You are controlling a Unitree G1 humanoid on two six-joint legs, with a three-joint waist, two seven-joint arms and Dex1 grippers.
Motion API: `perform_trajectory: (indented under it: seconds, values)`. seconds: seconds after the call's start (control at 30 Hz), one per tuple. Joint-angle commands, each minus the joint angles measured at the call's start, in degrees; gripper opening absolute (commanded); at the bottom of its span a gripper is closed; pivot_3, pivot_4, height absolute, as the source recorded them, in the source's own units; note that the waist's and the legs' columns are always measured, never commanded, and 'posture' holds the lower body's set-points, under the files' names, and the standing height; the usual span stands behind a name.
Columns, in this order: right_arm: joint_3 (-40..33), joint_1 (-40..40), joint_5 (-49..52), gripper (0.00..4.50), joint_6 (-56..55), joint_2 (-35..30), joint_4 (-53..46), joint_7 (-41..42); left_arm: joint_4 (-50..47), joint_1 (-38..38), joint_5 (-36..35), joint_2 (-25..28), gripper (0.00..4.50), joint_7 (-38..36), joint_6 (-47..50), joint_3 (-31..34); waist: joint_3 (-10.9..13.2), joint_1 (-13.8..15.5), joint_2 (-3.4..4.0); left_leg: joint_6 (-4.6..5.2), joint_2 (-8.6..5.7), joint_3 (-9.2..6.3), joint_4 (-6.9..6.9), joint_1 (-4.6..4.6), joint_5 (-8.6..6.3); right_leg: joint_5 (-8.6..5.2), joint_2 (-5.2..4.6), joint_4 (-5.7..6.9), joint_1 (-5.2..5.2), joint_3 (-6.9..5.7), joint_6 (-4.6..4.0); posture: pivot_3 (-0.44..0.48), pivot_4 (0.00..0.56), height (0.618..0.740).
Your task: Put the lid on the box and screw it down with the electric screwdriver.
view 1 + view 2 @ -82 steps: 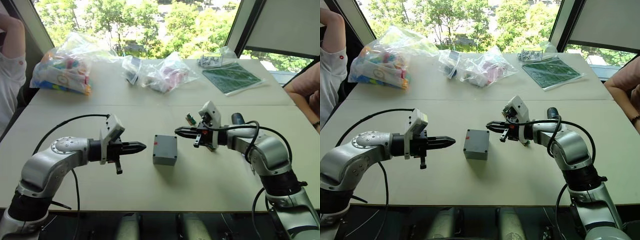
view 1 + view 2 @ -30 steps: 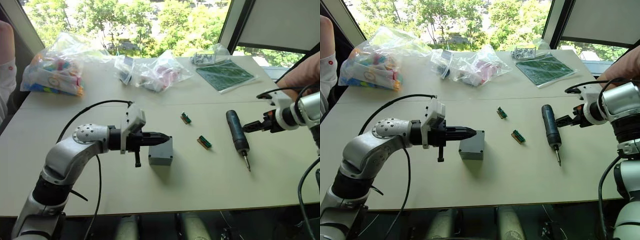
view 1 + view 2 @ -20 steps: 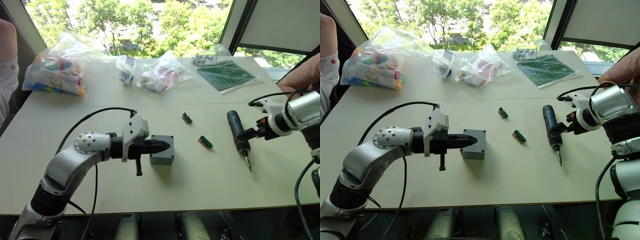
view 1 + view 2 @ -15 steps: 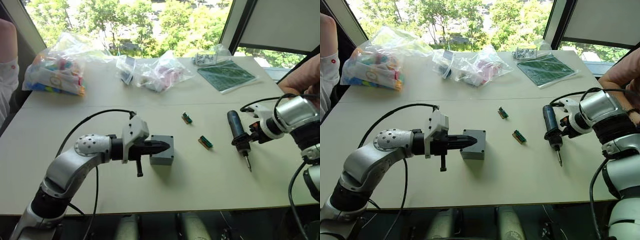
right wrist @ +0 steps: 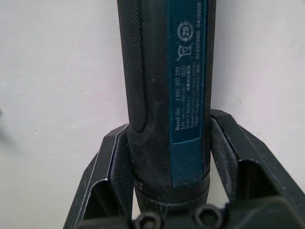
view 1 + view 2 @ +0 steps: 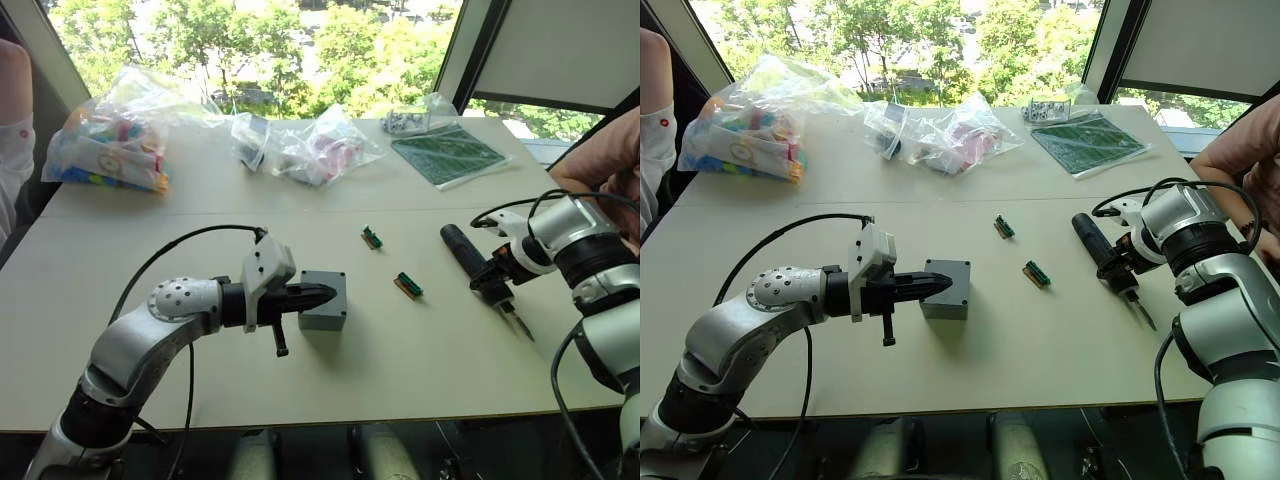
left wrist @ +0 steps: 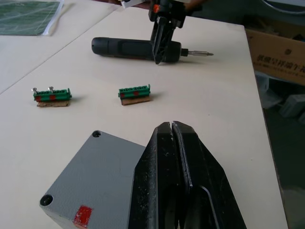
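Observation:
The grey box (image 6: pixel 328 312) stands mid-table with a small red mark (image 7: pixel 84 214) on its top. A flat grey face with corner holes closes its top; I cannot tell whether that face is the lid. My left gripper (image 6: pixel 331 292) is shut and empty, its tips (image 7: pixel 170 125) over the box's top edge. To the right lies the dark electric screwdriver (image 6: pixel 462 250), bit pointing toward the table's front right. My right gripper (image 6: pixel 497 278) is closing on its barrel (image 5: pixel 162 95) near the tapered end, one finger (image 5: pixel 114 157) on each side.
Two small green components (image 6: pixel 373 236) (image 6: pixel 408 284) lie between box and screwdriver. A green circuit board (image 6: pixel 447 155) and plastic bags (image 6: pixel 320 145) (image 6: pixel 110 140) sit at the back. A person's arm (image 6: pixel 600 160) is at the right edge, another person at the left.
My right gripper moved in onto the screwdriver and is closing on it; the screwdriver swung so its bit points more to the right. My left gripper stays at the box.

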Motion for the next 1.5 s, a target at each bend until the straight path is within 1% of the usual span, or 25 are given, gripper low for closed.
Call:
perform_trajectory:
  seconds: [0.03,0.1,0.13,0.17,0.2,0.23,0.3,0.37,0.4,0.43,0.47,0.5,0.53,0.57,0.6,0.63,0.67,0.7,0.77,0.9,1.0,1.1,1.27,1.4,1.5]
  values:
    - [-5.7,-3.1,-0.4,1.86,-2.4,2.0,6.4,-4.1,-0.2,0.8,-1.7,0.4,0.0,0.4,0.0,3.7,0.0,-0.1,-0.07,0.0,0.0,0.0,0.0,0.01,0.0,0.0,0.0,0.0,0.01,0.0,0.0,0.0,0.15,0.74]
    - [-14.4,-8.8,1.9,1.86,-4.6,2.3,11.3,-11.6,1.8,1.4,-3.2,0.6,0.0,0.3,0.0,7.2,0.0,-0.4,-0.01,0.0,0.0,0.02,0.0,0.02,0.0,0.01,-0.01,0.0,0.02,0.01,-0.01,0.0,0.15,0.74]
    - [-19.6,-11.9,3.9,1.86,-6.6,1.9,12.8,-15.2,3.3,1.3,-4.5,0.8,0.0,0.2,0.2,9.5,0.2,-0.4,0.2,0.0,-0.01,0.05,0.0,0.01,0.0,0.02,-0.04,0.01,-0.01,0.02,-0.02,0.0,0.15,0.74]
    - [-22.9,-13.8,5.2,1.86,-7.9,1.9,13.6,-17.5,4.4,1.3,-5.4,1.0,0.0,0.0,0.2,11.2,0.3,-0.5,0.44,-0.01,-0.03,0.07,0.0,-0.05,0.01,0.02,-0.06,0.03,-0.07,0.05,-0.02,0.0,0.15,0.74]
    - [-25.8,-15.3,6.4,1.86,-9.6,1.8,13.6,-18.7,5.3,1.1,-6.4,0.8,0.0,0.0,0.5,12.5,0.4,-0.5,0.65,-0.01,-0.04,0.1,0.0,-0.09,0.01,0.03,-0.07,0.05,-0.14,0.07,-0.01,0.0,0.15,0.74]
    - [-30.5,-17.0,9.2,1.86,-10.1,2.0,13.4,-20.3,6.3,0.7,-7.4,0.7,0.0,0.2,0.9,13.7,0.5,-0.6,0.78,-0.01,-0.04,0.11,-0.03,-0.11,0.01,0.03,-0.06,0.05,-0.19,0.09,0.0,0.0,0.15,0.74]
    - [-38.9,-18.4,14.7,1.86,-10.1,2.6,11.8,-21.9,7.7,-0.2,-7.1,-0.3,0.0,1.5,0.3,14.7,0.5,-0.6,0.79,-0.01,-0.03,0.11,-0.31,-0.15,0.01,0.1,0.0,0.04,-0.33,0.1,0.28,0.0,0.15,0.74]
    - [-44.4,-17.5,18.1,1.86,-9.5,3.4,8.0,-22.9,8.6,-1.0,-6.1,-1.6,0.0,3.5,-0.8,15.2,0.5,-0.4,0.77,-0.01,-0.03,0.08,-0.59,-0.1,0.01,0.11,0.02,-0.01,-0.34,0.08,0.31,0.0,0.15,0.74]
    - [-51.0,-13.9,23.1,1.86,-12.9,6.0,-0.2,-23.9,9.5,-2.0,-5.8,-3.0,0.0,5.7,-0.7,15.6,0.5,-0.2,0.74,-0.01,-0.03,0.07,-0.7,-0.07,0.01,0.11,0.03,-0.03,-0.34,0.07,0.32,0.0,0.15,0.74]
    - [-55.9,-11.0,26.7,1.86,-15.2,8.4,-7.0,-25.2,10.3,-2.6,-5.9,-3.7,0.0,7.0,-0.7,16.2,0.4,0.1,0.65,-0.01,-0.03,0.07,-0.81,-0.04,0.01,0.1,0.03,-0.05,-0.34,0.06,0.34,0.0,0.15,0.74]
    - [-58.5,-6.6,29.8,1.86,-13.6,11.0,-16.0,-26.5,10.9,-3.5,-6.0,-5.6,0.0,8.9,-1.6,17.1,0.5,0.1,0.65,-0.01,0.0,0.02,-0.83,-0.05,0.01,0.09,0.05,-0.07,-0.33,0.01,0.35,0.0,0.15,0.74]
    - [-59.9,0.6,34.2,1.86,-14.8,16.5,-30.9,-27.9,11.0,-4.9,-7.4,-6.6,0.0,8.9,-0.7,16.7,0.5,0.3,0.66,-0.01,0.0,0.03,-0.85,-0.07,0.01,0.09,0.07,-0.09,-0.35,0.02,0.36,0.0,0.15,0.74]
    - [-60.1,5.5,36.9,1.86,-15.0,20.3,-41.0,-29.0,11.0,-5.7,-8.5,-7.2,0.0,8.7,-0.1,16.4,0.4,0.4,0.6,-0.01,0.01,0.02,-0.87,-0.08,0.01,0.07,0.06,-0.06,-0.35,0.02,0.4,0.0,0.15,0.74]
    - [-62.6,8.1,44.7,1.86,-8.7,23.9,-47.8,-30.8,10.9,-6.3,-10.0,-7.4,0.0,7.5,1.3,15.7,0.4,0.4,0.58,-0.01,0.04,-0.06,-0.91,-0.1,0.01,0.06,0.07,-0.06,-0.35,-0.05,0.42,0.0,0.15,0.74]
    - [-65.2,9.6,52.6,1.86,-3.8,27.2,-51.1,-33.1,11.0,-6.6,-11.7,-6.7,0.0,5.6,3.5,14.7,0.5,0.4,0.66,-0.03,0.07,-0.2,-0.84,-0.18,0.02,0.0,0.07,0.02,-0.38,-0.19,0.51,0.0,0.15,0.74]
    - [-67.0,10.1,58.0,1.86,0.0,29.1,-52.4,-35.3,11.2,-6.6,-12.8,-6.1,0.0,4.4,4.9,14.3,0.5,0.3,0.71,-0.1,0.07,-0.2,-0.87,-0.2,0.06,0.0,0.05,0.06,-0.41,-0.19,0.52,0.0,0.15,0.74]
    - [-66.5,11.7,59.4,1.86,1.1,31.2,-55.0,-37.9,11.4,-6.5,-12.4,-5.2,0.0,2.9,5.8,12.6,0.5,0.2,0.74,-0.18,0.06,-0.16,-0.87,-0.27,0.1,0.0,0.01,0.11,-0.52,-0.17,0.51,0.0,0.15,0.74]
    - [-64.7,13.9,58.7,1.86,0.3,32.8,-57.5,-39.7,12.0,-6.7,-11.0,-4.0,0.0,1.9,6.7,10.1,0.5,0.3,0.74,-0.35,0.02,-0.13,-0.83,-0.43,0.2,0.01,-0.06,0.19,-0.67,-0.17,0.5,0.0,0.15,0.74]
    - [-61.6,17.0,57.5,1.86,-0.9,34.1,-61.0,-42.0,12.6,-6.9,-8.4,-2.4,0.0,0.3,6.6,6.5,0.5,0.6,0.72,-0.42,-0.03,-0.16,-0.68,-0.56,0.25,0.07,-0.11,0.21,-0.71,-0.23,0.44,0.0,0.15,0.74]
    - [-55.1,22.3,53.6,1.86,-4.8,31.8,-64.8,-39.9,12.1,-6.7,-4.1,0.6,0.0,-2.9,4.1,1.5,0.5,0.3,0.69,-0.44,-0.04,-0.19,-0.39,-0.53,0.27,0.13,-0.1,-0.04,-0.45,-0.27,0.22,0.0,0.15,0.74]
    - [-50.8,27.3,48.8,1.86,-10.7,30.3,-65.2,-38.1,13.7,-6.5,1.0,2.5,0.0,-5.1,1.0,-2.6,0.5,0.2,0.69,-0.44,-0.02,-0.19,-0.16,-0.5,0.27,0.12,-0.09,0.0,-0.36,-0.26,0.07,0.0,0.15,0.74]
    - [-46.4,30.5,42.8,1.86,-17.8,29.2,-64.0,-36.4,15.3,-6.8,3.2,2.2,0.0,-5.7,-0.4,-3.9,0.5,0.2,0.69,-0.44,-0.01,-0.2,-0.16,-0.5,0.26,0.1,-0.05,0.02,-0.36,-0.26,0.08,0.0,0.15,0.74]
    - [-43.9,31.6,38.1,1.86,-25.5,30.6,-60.5,-36.7,16.7,-6.8,7.3,1.9,0.0,-6.6,-2.6,-6.5,0.5,0.2,0.69,-0.43,0.02,-0.21,-0.16,-0.57,0.26,0.21,0.0,0.04,-0.46,-0.24,0.29,0.0,0.15,0.74]
    - [-42.9,32.1,38.1,1.86,-26.5,31.6,-60.5,-36.9,17.0,-6.0,8.4,1.3,0.0,-6.8,-3.2,-6.5,0.5,0.3,0.69,-0.43,0.02,-0.21,-0.15,-0.57,0.26,0.21,-0.01,0.04,-0.44,-0.24,0.29,0.0,0.15,0.74]
    - [-43.5,32.4,40.7,1.86,-24.6,32.4,-62.1,-37.2,16.4,-5.2,8.8,0.8,0.0,-6.6,-3.0,-6.5,0.5,0.3,0.69,-0.43,0.02,-0.22,-0.15,-0.57,0.26,0.21,-0.01,0.04,-0.43,-0.24,0.29,0.0,0.15,0.74]
